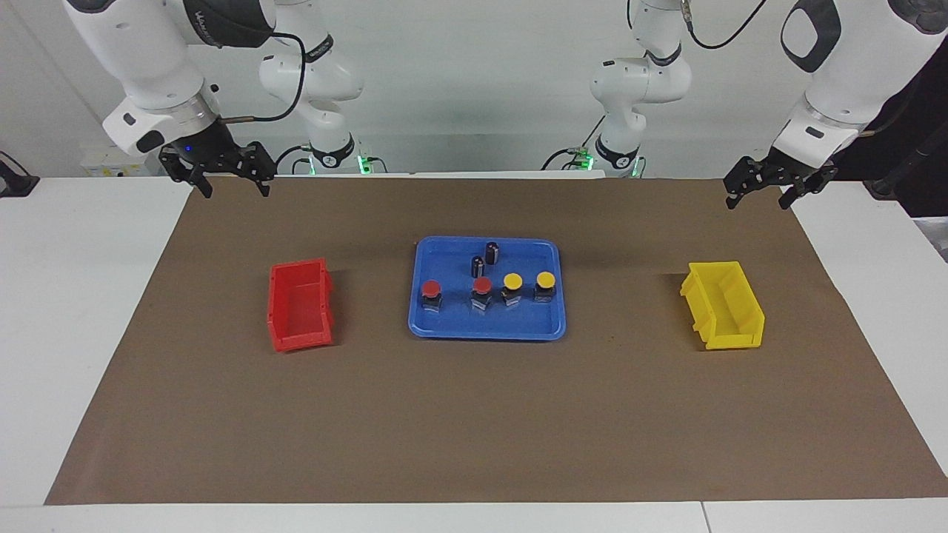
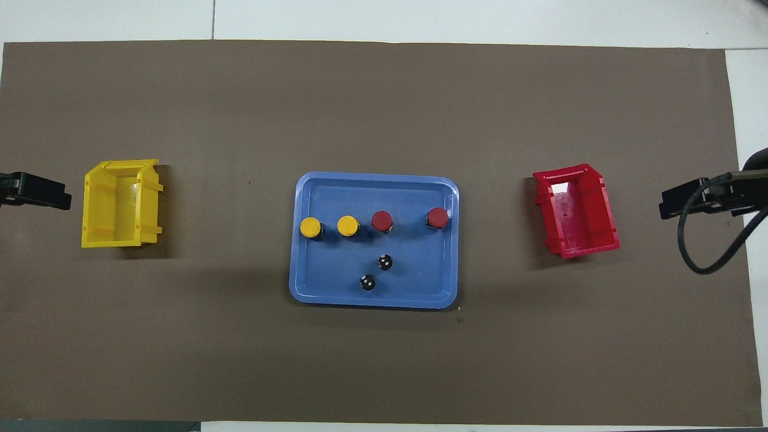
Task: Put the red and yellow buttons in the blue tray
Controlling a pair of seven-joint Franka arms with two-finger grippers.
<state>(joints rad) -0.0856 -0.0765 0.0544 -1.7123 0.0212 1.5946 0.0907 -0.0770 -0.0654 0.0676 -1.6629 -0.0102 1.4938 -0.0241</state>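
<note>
The blue tray [image 1: 452, 326] [image 2: 438, 288] lies at the middle of the brown mat. In it stand two red buttons [image 1: 431, 288] [image 1: 482, 286] [image 2: 437, 216] [image 2: 381, 220] and two yellow buttons [image 1: 512, 281] [image 1: 546, 280] [image 2: 347, 225] [image 2: 310, 227] in a row. My left gripper [image 1: 757, 194] [image 2: 37, 193] hangs open and empty over the mat's edge near the left arm's end. My right gripper [image 1: 232, 182] [image 2: 681, 204] hangs open and empty over the mat's edge at the right arm's end.
Two small dark cylinders [image 1: 492, 252] [image 1: 478, 266] stand in the tray, nearer to the robots than the buttons. A red bin [image 1: 299, 305] [image 2: 577, 210] sits toward the right arm's end, a yellow bin [image 1: 723, 304] [image 2: 119, 203] toward the left arm's end.
</note>
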